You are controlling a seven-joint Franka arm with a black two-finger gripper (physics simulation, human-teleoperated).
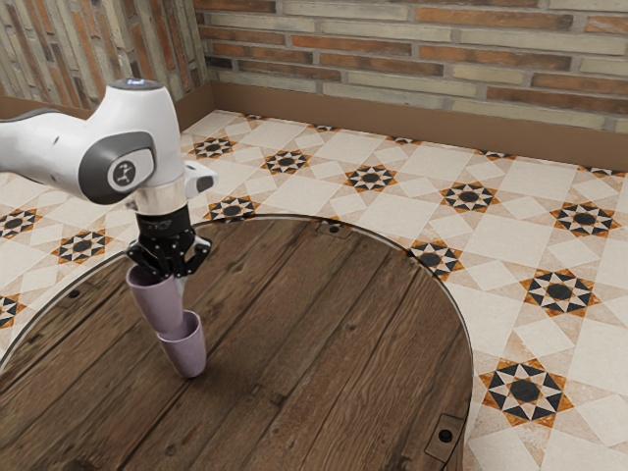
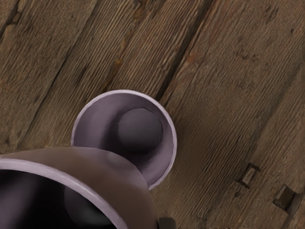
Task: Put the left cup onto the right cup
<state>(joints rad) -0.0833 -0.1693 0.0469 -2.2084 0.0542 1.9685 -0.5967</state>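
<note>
Fingers (image 1: 186, 257) of the black two-finger gripper (image 1: 165, 267) are pinching the rim of the tilted mauve plastic cup (image 1: 155, 299), one on each side as far as I can read it. That held cup hangs on a slant, base down at the mouth of the upright mauve plastic cup (image 1: 188, 348). From the side, the base looks just inside the standing cup's rim. From the hand's camera, the standing cup (image 2: 138, 131) shows most of its open mouth beside the held cup (image 2: 71, 191), so I judge the nesting partial at best.

What I want now is to bring the held cup upright over the standing cup's centre, go down slowly, and let go only once it sits. The lean is the risk: pressing down on a slant could tip the standing cup or skid it across the round dark wooden table (image 1: 343, 353).

I see no obstacle on the way down. Small metal fittings (image 2: 249, 174) lie on the planks well apart from the standing cup, and the patterned tiled floor (image 1: 510, 196) and brick wall (image 1: 412, 49) sit far beyond it.
</note>
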